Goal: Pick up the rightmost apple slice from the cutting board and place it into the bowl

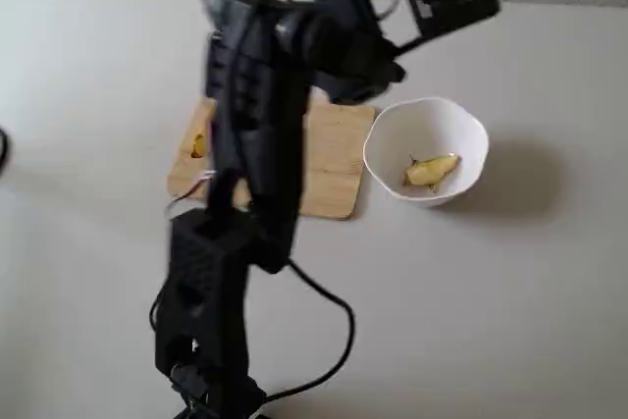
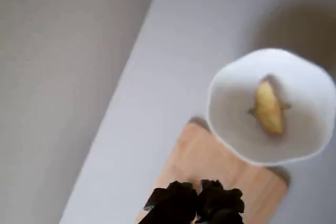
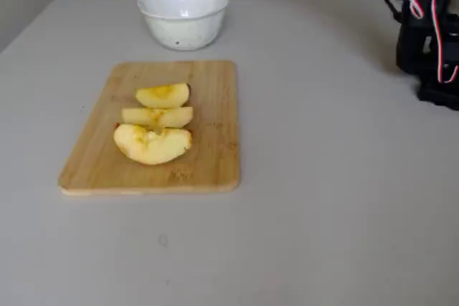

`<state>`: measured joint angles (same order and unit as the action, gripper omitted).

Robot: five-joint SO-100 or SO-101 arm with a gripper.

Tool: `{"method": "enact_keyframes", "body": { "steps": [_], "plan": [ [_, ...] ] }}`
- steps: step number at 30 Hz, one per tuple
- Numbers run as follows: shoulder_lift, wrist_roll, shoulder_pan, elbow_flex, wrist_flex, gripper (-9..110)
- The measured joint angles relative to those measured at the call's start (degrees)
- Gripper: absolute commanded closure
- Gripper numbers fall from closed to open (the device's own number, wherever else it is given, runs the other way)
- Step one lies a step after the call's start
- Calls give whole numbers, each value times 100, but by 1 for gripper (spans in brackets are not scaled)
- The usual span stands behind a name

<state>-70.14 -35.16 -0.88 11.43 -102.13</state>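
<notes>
The cutting board holds three apple slices in a row. The apple slice, a plump pale wedge, lies at the row's end nearest the bowl. In a fixed view the arm hides most of the cutting board and this slice. The white bowl stands just right of the board, with a yellow-and-dark shape inside. In the wrist view my gripper hangs high over the board. Its fingers are together with nothing seen between them. The bowl lies ahead to the right.
A pale thin slice and a larger slice with brownish patches lie farther from the bowl than the first. One slice shows left of the arm. The arm's base stands at the table's far right, and a black cable loops beside the base.
</notes>
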Motion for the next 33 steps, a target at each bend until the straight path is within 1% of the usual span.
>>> {"method": "enact_keyframes", "body": {
  "steps": [6, 8, 11, 14, 19, 23, 28, 33],
  "plan": [
    [-2461, 1011, 738, 1872, 0, 101],
    [-3252, 1521, 958, 2558, 0, 101],
    [-4702, 2329, 1345, 3973, 132, 101],
    [-6108, 2681, 1459, 5449, 571, 101],
    [-8886, 2821, 1512, 8640, 1828, 102],
    [-10503, 2830, 1380, 11188, 2663, 102],
    [-11479, 2804, 1415, 13544, 3059, 102],
    [-11751, 2804, 1327, 15214, 3217, 102]
  ]
}}
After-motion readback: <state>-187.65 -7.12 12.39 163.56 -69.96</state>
